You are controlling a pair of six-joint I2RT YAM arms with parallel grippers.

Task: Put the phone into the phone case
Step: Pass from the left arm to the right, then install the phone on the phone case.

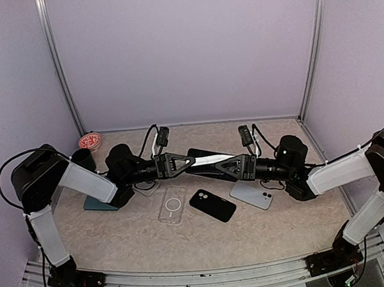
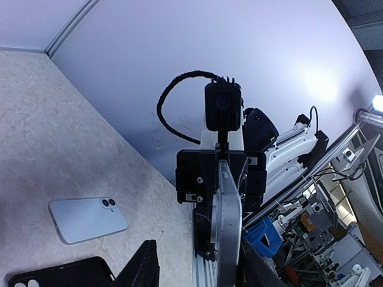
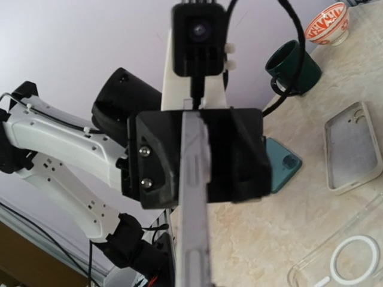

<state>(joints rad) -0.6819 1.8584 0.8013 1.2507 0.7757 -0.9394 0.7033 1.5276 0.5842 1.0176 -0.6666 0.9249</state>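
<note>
Hanging midair in top view, phone [image 1: 213, 160] is being clenched by right gripper [image 1: 223, 163], left gripper [image 1: 192, 161] sitting slack: likely handover for reorienting. Left wrist: fingers [image 2: 142, 266] standing off its edge. Right wrist: clear case [image 3: 359, 260] lying empty below.

Softly lit from overhead, with faint shadows on the table [image 1: 119, 235]. Washed by a glare spot on the wall [image 2: 320, 86] in the left wrist view, bowed toward the edges. Blurred along the near edge of the phone [image 3: 196, 239] in the right wrist view.
</note>
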